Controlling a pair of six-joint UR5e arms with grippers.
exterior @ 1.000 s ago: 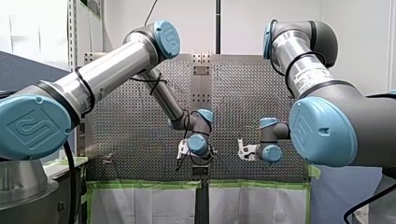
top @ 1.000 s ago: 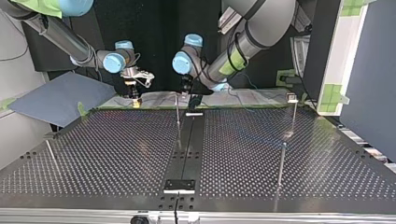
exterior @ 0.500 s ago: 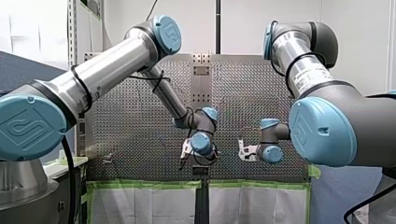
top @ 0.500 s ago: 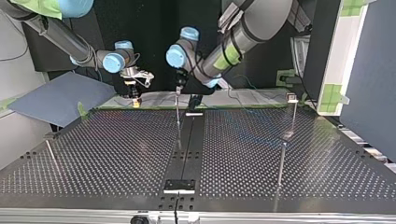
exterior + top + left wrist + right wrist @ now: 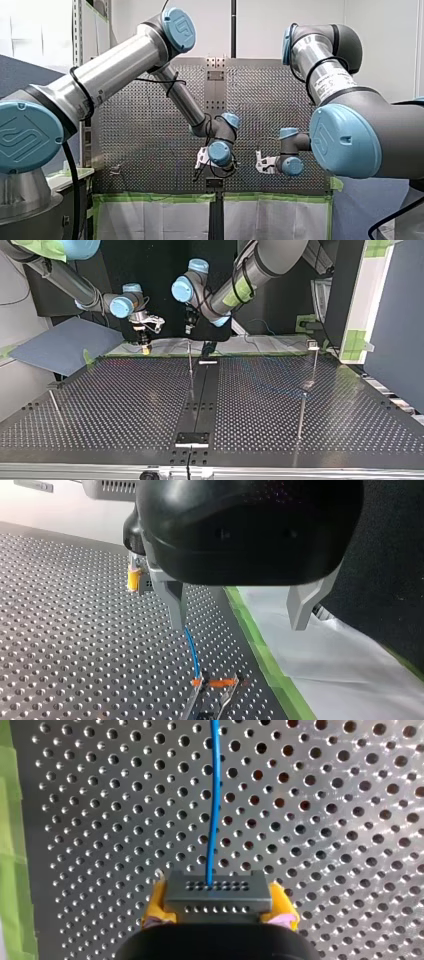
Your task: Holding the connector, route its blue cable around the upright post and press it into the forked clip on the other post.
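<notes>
In the right wrist view my right gripper (image 5: 218, 906) is shut on the grey connector (image 5: 218, 891), a yellow pad (image 5: 154, 906) on each side. The blue cable (image 5: 214, 795) runs straight ahead from it over the perforated board. In the left wrist view my left gripper (image 5: 238, 625) is open and holds nothing. It hangs above the forked clip (image 5: 215, 683) with orange tips, and the blue cable (image 5: 192, 652) reaches that fork. In the top view my left gripper (image 5: 189, 330) is above the thin post (image 5: 190, 360), and my right gripper (image 5: 144, 345) is at its left.
More thin posts stand on the board at the top view's right (image 5: 314, 360), (image 5: 301, 412) and at its left (image 5: 54, 405). Green tape (image 5: 265, 655) and white sheeting (image 5: 340, 665) edge the board beside the clip. A black centre strip (image 5: 200, 400) runs across the board.
My left gripper has risen and shifted toward the top view's left, from beside the post to above it. My right gripper and the connector have not moved.
</notes>
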